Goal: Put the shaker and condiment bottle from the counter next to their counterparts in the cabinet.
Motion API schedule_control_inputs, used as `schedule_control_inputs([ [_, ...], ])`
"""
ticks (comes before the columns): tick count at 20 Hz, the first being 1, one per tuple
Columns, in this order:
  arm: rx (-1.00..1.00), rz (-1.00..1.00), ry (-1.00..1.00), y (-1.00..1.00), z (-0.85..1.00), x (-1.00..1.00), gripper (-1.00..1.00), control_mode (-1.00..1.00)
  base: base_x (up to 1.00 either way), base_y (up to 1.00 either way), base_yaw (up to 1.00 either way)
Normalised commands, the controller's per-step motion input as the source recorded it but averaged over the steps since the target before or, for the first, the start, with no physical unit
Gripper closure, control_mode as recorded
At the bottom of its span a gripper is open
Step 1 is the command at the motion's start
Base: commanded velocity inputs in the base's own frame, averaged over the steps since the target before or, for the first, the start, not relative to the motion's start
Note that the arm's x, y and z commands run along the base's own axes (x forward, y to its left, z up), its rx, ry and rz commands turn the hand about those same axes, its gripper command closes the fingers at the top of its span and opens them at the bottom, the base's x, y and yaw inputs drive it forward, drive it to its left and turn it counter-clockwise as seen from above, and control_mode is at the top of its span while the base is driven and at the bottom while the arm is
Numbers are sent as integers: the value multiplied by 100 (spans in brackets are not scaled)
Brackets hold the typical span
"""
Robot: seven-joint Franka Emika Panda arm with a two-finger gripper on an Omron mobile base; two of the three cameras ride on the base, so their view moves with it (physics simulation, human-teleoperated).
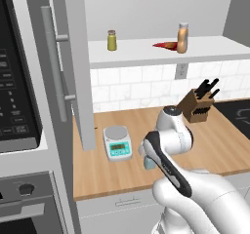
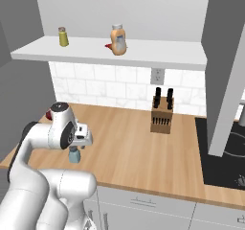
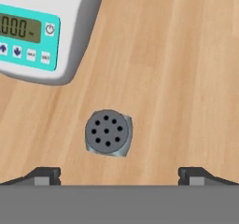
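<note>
Left base view: we see the orange bottle [image 1: 182,38] already on the cabinet shelf [image 1: 146,56] beside the flat, pointed red thing [image 1: 166,45]. Right base view: the shaker [image 2: 73,154] stands on the counter [image 2: 129,152] under the gripper [image 2: 82,139]. Hand view: we look down on its perforated cap between spread, empty jaws, near a scale [image 3: 37,31].

You see a glossy white arm [image 1: 205,194] of rounded segments, dark grey joint bands, a round grey-capped elbow, and two small dark fingertips [image 3: 44,175].
</note>
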Motion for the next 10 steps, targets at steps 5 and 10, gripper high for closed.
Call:
schedule_control_inputs([
  [5,7,0,0,0,-33,0,-100,-100,0,0,0],
  [10,3,0,0,0,-36,0,-100,-100,0,0,0],
])
